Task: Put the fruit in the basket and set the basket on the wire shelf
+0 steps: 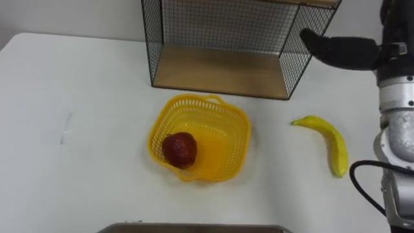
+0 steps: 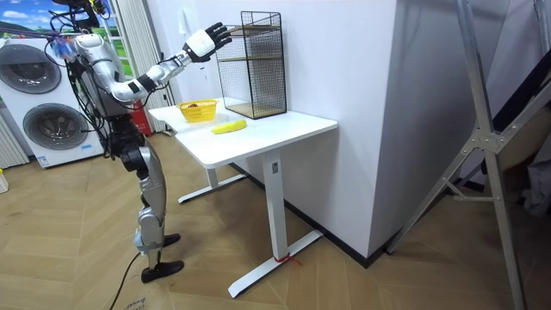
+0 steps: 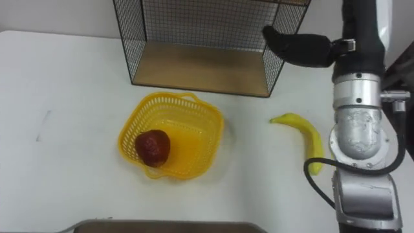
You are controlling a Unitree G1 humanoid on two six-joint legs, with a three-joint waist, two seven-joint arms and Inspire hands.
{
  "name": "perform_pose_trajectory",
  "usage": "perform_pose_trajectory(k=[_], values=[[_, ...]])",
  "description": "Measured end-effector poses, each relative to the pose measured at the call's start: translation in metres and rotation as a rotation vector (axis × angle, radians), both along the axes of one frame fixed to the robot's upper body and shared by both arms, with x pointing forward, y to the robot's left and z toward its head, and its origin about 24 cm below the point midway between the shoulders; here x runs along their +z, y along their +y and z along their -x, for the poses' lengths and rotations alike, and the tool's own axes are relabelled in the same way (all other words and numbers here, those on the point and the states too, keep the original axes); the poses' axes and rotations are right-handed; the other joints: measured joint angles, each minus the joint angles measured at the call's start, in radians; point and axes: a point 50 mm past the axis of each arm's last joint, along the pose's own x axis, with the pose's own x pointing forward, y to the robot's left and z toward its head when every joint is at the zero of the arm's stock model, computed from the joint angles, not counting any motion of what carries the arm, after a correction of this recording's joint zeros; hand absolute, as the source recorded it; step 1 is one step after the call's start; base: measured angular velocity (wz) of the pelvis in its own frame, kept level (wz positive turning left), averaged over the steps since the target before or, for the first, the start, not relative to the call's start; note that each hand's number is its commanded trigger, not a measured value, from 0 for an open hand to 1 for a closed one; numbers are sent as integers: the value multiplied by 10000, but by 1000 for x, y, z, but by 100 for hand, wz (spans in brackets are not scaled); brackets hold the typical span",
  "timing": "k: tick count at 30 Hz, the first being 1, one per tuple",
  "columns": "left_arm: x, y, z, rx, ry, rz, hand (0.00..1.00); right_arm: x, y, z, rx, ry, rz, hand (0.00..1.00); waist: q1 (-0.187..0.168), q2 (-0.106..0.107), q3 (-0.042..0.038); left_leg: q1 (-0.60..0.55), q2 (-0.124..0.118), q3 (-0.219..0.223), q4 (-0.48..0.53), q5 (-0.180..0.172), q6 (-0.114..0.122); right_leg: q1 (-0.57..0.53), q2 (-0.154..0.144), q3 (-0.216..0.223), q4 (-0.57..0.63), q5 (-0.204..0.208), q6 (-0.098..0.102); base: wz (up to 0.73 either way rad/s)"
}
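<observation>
My right hand (image 1: pixel 341 51) is raised in the air at the right front corner of the black wire shelf with a wooden floor (image 1: pixel 220 70). In the room view my fingers (image 2: pixel 219 33) are spread wide and straight, level with the upper part of the shelf, and they hold nothing. From my head I see the dark part of the hand across the shelf's corner wires, but I cannot tell whether it touches them.

The yellow curved banana (image 1: pixel 327 138) lies on the white table (image 1: pixel 77 168), well below my fingers and nearer to me than they are. It is apart from the hand and lies alone on the bare tabletop, with its thin stem end towards the basket and its body curving back towards me. My right forearm hangs above the table just to the right of it.

The yellow plastic lattice basket (image 1: pixel 238 139) stands on the table to the left of the banana, with a clear strip of table between them. It is in front of the shelf's open side and does not touch it. The dark red round apple (image 1: pixel 179 149) lies inside the basket, against its near left wall. The basket and the apple are farther from my fingers than the banana is, away to the left and lower.

I stand at the table's long side, upright, with the right arm stretched out and up towards the shelf.
</observation>
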Motion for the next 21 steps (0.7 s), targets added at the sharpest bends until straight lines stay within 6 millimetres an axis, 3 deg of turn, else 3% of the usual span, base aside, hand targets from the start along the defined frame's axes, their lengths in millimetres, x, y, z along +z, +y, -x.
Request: perform_pose_trajectory(k=[7, 12, 16, 21], values=[[-1, 0, 7, 114, 406, -98, 0, -26, -20, -3, -1295, 984, -428, 0, -244, 36, -8, -25, 5, 40, 4, 14, -15, -58, 4, 30, 21, 1, 0, -2], [0, 1, 6, 150, 486, -154, 0, -48, -29, -5, -1677, 1955, -654, 0, -200, 75, -126, 71, 0, 66, 25, 23, -4, -38, -7, 53, 10, 3, 3, -2], [0, 3, 6, 137, 490, -205, 0, -76, -32, -6, -1646, 3467, -791, 0, -190, 131, -102, 193, -4, 77, -4, 25, -1, 58, -16, 48, 7, 2, 3, 0], [0, 4, 6, 166, 578, -197, 0, -86, -34, -6, -1511, 4002, -834, 0, -201, 130, -57, 101, 0, 61, -4, 25, -2, 37, -12, 14, 12, 2, 4, 2]])
